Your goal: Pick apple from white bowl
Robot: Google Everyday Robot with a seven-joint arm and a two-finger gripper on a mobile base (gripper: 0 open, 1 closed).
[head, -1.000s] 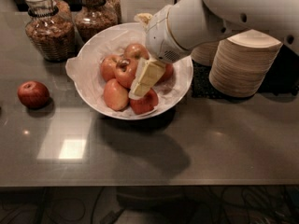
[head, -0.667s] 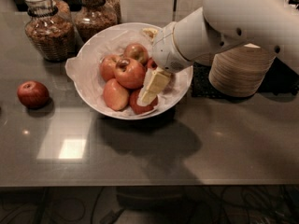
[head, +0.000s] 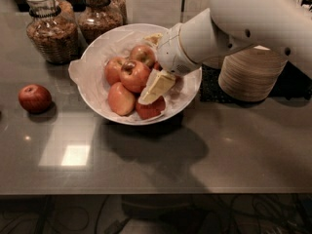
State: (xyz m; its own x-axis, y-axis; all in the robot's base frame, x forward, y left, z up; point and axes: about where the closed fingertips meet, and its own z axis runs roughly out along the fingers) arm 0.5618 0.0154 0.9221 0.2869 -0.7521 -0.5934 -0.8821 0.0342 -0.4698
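The white bowl (head: 92,57), wide and lined with crinkled white paper, sits on the dark counter at centre left and holds several apples. The apple (head: 134,74), large and red-orange with a dark stem hollow, lies on top of the pile in the bowl's middle. My gripper (head: 153,88) reaches into the bowl from the right. Its cream tip rests just right of that apple, over a darker red apple (head: 151,109) at the bowl's front. Another apple (head: 143,54) lies behind, next to the wrist.
A lone dark red apple (head: 34,98) lies on the counter left of the bowl. Two glass jars of brown grains (head: 51,33) (head: 100,16) stand behind the bowl. A stack of beige paper bowls (head: 251,74) stands right of the bowl, under my arm.
My gripper has shifted a little right and down inside the bowl, uncovering more of the large apple. The apples have stayed in place.
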